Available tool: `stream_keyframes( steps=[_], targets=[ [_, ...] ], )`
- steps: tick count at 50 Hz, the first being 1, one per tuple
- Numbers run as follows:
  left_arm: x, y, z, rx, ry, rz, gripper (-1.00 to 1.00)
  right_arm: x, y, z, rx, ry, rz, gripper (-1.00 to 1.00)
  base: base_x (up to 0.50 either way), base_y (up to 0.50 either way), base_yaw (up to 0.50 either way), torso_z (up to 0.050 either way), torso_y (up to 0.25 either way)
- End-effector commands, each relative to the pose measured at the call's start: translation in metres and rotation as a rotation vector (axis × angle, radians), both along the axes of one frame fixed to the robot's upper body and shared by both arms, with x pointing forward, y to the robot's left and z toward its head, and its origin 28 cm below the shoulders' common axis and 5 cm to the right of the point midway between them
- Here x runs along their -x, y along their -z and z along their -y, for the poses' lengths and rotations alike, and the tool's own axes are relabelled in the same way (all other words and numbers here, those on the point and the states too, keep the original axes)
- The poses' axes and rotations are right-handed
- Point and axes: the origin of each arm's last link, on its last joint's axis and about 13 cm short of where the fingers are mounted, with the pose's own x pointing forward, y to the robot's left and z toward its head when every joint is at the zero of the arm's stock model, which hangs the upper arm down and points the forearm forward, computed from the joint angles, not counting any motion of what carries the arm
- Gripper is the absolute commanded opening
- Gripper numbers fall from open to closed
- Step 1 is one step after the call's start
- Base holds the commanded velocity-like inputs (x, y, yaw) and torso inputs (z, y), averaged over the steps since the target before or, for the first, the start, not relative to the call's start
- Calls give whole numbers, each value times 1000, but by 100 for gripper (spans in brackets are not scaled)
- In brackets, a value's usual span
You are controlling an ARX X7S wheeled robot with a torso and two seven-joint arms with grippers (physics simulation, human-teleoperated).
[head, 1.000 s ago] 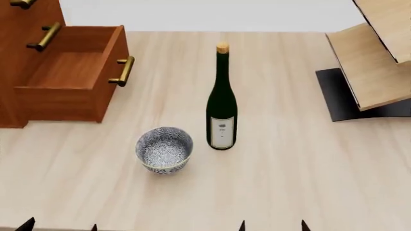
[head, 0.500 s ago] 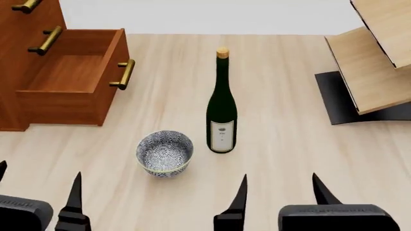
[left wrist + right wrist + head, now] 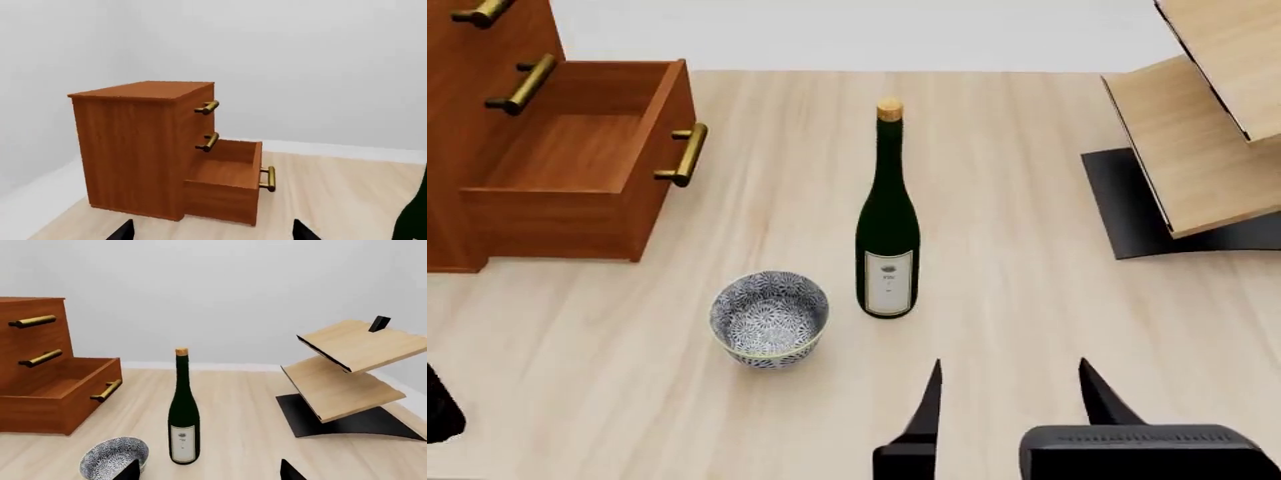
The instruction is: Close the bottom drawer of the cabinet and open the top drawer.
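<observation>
I see the reddish-brown wooden cabinet (image 3: pixel 481 110) at the far left, its bottom drawer (image 3: pixel 574 175) pulled wide out, its top drawer (image 3: pixel 200 100) shut flush. My right gripper (image 3: pixel 1010 395) hovers near me, prongs spread, holding nothing, just this side of the dark green glass bottle (image 3: pixel 889 215). My left gripper (image 3: pixel 212 231) also shows parted tips, facing the cabinet.
</observation>
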Motion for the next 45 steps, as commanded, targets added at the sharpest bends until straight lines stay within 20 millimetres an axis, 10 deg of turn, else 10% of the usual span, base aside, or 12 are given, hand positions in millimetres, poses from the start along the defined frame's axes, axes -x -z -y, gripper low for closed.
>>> stream_keyframes(
  steps=[1,10,45],
  targets=[
    [14,-10,-53,199,-358,102,100,3,-4,3,-27,21,-1,100,0,0,0,0,0],
    [47,-23,-79,265,-807,287,100,3,-4,3,-46,41,-10,100,0,0,0,0,0],
    [60,-29,-63,337,-732,395,100,9,-9,-4,39,45,58,100,28,30,0,0,0]
  ],
)
